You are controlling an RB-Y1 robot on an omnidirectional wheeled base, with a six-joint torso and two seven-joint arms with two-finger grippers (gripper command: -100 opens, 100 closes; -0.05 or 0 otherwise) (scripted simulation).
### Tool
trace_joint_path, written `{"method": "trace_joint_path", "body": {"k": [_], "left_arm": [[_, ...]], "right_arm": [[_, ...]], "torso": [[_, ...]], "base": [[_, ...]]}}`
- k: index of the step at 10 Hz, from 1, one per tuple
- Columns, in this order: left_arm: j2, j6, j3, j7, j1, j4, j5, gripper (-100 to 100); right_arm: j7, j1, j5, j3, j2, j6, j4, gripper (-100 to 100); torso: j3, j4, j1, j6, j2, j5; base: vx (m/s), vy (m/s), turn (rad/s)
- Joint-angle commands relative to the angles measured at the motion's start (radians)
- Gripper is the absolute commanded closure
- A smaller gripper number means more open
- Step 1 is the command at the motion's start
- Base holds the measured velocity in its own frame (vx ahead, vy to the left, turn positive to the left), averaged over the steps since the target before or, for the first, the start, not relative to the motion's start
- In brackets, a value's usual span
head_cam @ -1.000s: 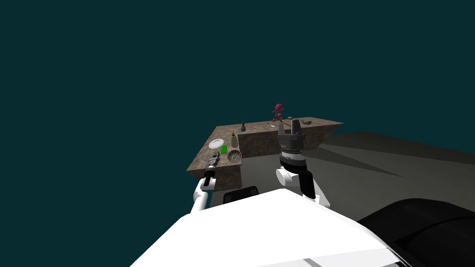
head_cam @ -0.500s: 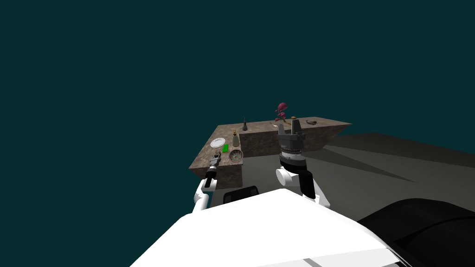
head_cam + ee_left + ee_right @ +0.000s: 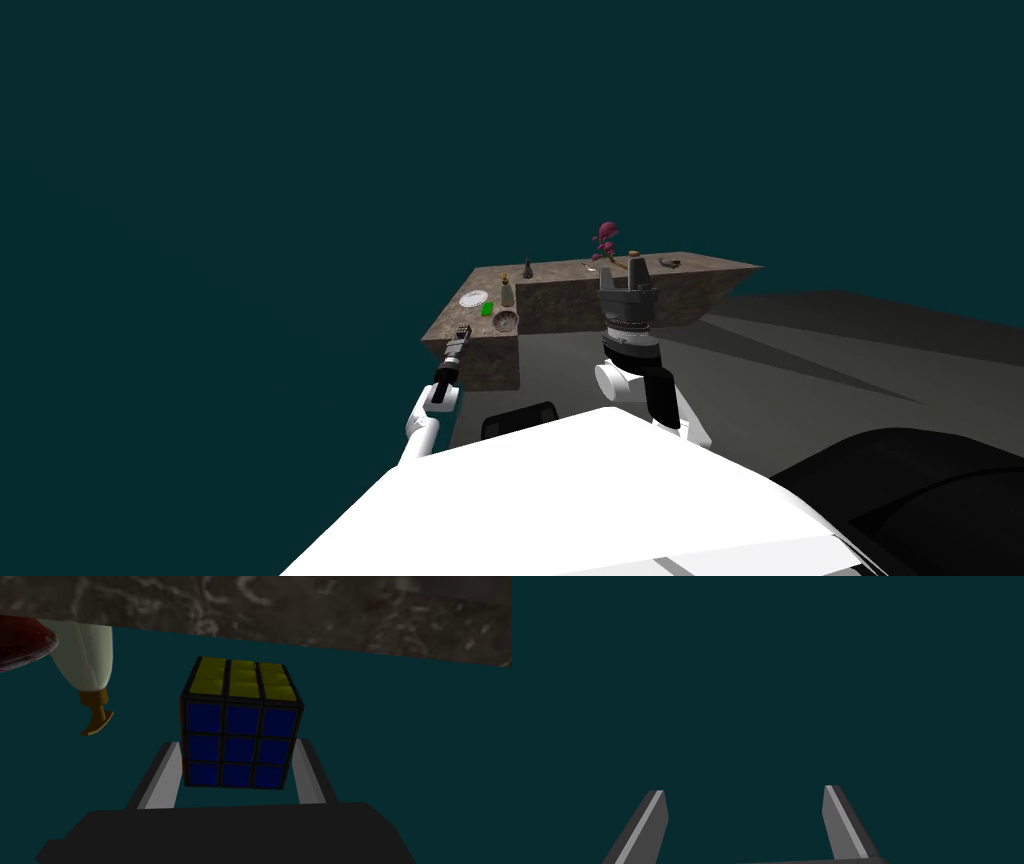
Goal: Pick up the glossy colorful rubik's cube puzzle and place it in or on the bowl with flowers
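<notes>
The Rubik's cube (image 3: 240, 726), with blue and yellow faces showing, sits between the fingers of my left gripper (image 3: 236, 745), which press its sides. In the head view the left gripper (image 3: 460, 333) hangs over the near left end of the brown stone counter (image 3: 560, 300). The small round bowl (image 3: 506, 320) lies on the counter just to the gripper's right. My right gripper (image 3: 622, 272) is raised in front of my chest, and its fingers (image 3: 654, 816) stand wide apart with nothing between them.
Beyond the bowl on the counter are a green block (image 3: 487, 308), a white plate (image 3: 474, 298), a pale bottle (image 3: 508, 293) and a dark cone (image 3: 528, 268). A pink flowering plant (image 3: 606, 238) stands partway along the back counter. The pale bottle (image 3: 85, 656) stands just beyond the bowl.
My head view has shifted, so the counter now sits smaller and farther right. The left arm has stretched out a little, still holding the cube beside the bowl. The right arm has not moved.
</notes>
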Motion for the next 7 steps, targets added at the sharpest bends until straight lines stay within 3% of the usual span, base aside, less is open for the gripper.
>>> {"method": "trace_joint_path", "body": {"k": [1,7], "left_arm": [[0.034,0.032,-0.019,0.020,-0.021,-0.040,0.006,100],[0.079,0.138,-0.071,0.081,-0.117,-0.147,0.030,100]], "right_arm": [[0.000,0.000,0.000,0.000,0.000,0.000,0.000,0],[0.000,0.000,0.000,0.000,0.000,0.000,0.000,0]], "torso": [[0.000,0.000,0.000,0.000,0.000,0.000],[-0.003,-0.001,0.000,0.001,-0.005,0.002]], "base": [[-0.161,-0.022,0.207],[-0.093,-0.018,0.173]]}}
